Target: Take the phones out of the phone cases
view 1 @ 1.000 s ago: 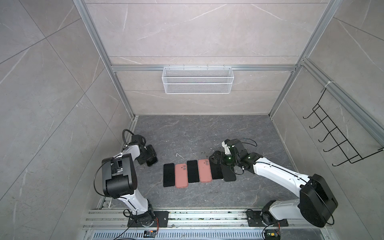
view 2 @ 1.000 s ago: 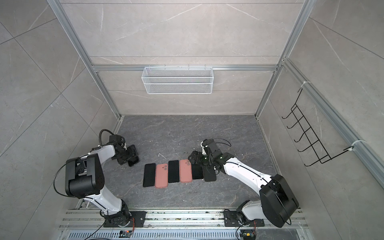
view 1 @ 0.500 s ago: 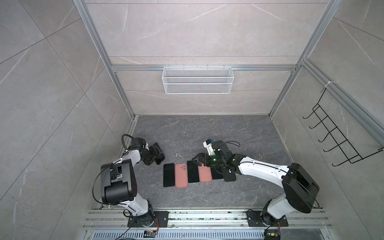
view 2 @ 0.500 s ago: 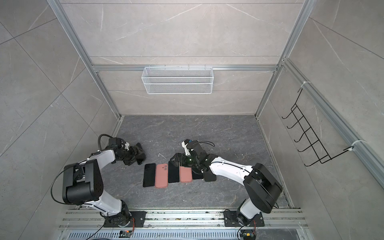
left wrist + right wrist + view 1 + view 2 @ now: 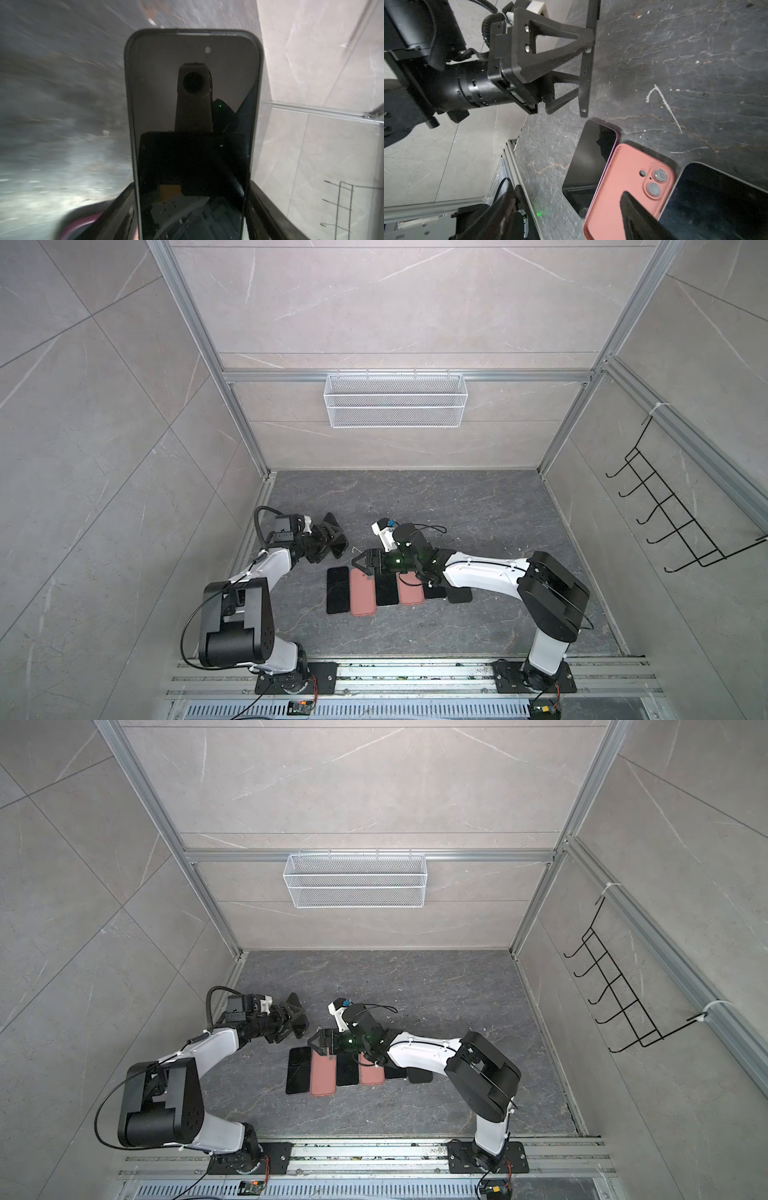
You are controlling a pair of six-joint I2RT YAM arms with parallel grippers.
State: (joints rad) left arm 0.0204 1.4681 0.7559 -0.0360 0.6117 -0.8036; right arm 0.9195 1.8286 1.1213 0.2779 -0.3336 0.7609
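My left gripper (image 5: 328,538) is shut on a black phone (image 5: 193,93) that sits in a dark phone case (image 5: 129,87); its screen faces the left wrist camera. In both top views the phone (image 5: 296,1006) is held off the floor at the left. The right wrist view shows it edge-on (image 5: 588,62) between the left gripper's fingers (image 5: 554,41). My right gripper (image 5: 360,566) is open and holds nothing. It hovers over the far end of a pink case (image 5: 618,187) and a black phone (image 5: 589,158) in the row on the floor.
Several phones and cases lie side by side on the dark floor: black (image 5: 337,590), pink (image 5: 363,592), black (image 5: 386,588), pink (image 5: 410,588), and two more black ones (image 5: 459,594). A white wire basket (image 5: 395,406) hangs on the back wall, and a black hook rack (image 5: 673,514) on the right wall.
My right gripper has swept left along the row, from its right end to the left pink case. My left gripper has moved toward the middle with the phone still in it.
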